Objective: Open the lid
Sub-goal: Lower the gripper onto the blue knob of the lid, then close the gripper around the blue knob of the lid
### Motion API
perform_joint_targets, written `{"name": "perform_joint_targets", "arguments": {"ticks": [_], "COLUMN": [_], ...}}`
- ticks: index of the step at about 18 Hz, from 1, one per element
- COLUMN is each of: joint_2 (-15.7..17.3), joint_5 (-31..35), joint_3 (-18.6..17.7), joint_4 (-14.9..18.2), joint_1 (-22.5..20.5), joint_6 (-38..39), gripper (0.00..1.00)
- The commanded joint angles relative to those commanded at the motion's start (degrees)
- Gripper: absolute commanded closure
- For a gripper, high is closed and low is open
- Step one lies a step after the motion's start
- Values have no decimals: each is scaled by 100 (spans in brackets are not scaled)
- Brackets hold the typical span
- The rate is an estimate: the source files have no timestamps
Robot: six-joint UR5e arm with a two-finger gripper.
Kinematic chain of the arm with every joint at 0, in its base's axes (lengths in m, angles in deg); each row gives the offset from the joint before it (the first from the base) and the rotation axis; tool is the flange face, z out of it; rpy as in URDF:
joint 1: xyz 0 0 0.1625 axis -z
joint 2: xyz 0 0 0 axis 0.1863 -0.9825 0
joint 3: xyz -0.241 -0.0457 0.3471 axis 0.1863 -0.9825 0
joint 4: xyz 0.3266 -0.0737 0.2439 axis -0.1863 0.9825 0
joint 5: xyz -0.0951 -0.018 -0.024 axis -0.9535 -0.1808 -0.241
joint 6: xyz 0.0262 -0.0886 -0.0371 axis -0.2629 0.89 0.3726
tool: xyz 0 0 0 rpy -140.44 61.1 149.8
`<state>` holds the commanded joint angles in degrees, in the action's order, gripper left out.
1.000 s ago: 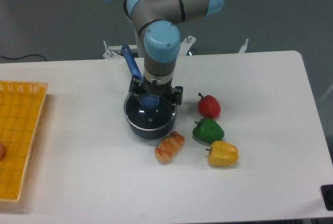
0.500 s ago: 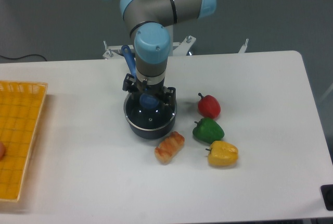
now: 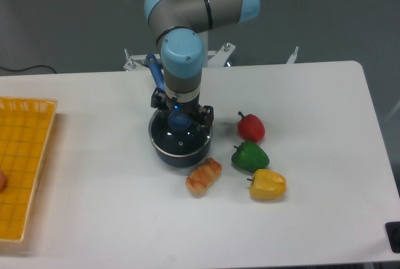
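The lid is a glass disc with a silver rim and a blue knob. It lies flat on the dark blue saucepan, whose long blue handle points to the back. My gripper hangs straight down over the lid's centre. Its black fingers stand spread on either side of the knob, with a gap showing between them and the knob. The fingertips are partly hidden by the wrist.
A red pepper, a green pepper and a yellow pepper lie right of the pan. A browned bread piece lies just in front of it. A yellow basket stands at the left edge.
The arm has barely moved, and the gripper has stayed over the blue knob. The lid and pan have not moved.
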<state>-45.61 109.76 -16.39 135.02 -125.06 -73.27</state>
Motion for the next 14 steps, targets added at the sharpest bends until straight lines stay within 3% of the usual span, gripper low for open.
{"name": "perform_joint_targets", "arguments": {"ticks": [4,14], "joint_2": [-35,-44], "joint_5": [308,308], "joint_3": [-88,-185], "joint_4": [-193,-202], "joint_1": [53,79], "joint_6": [0,9], "gripper": [0,0]}}
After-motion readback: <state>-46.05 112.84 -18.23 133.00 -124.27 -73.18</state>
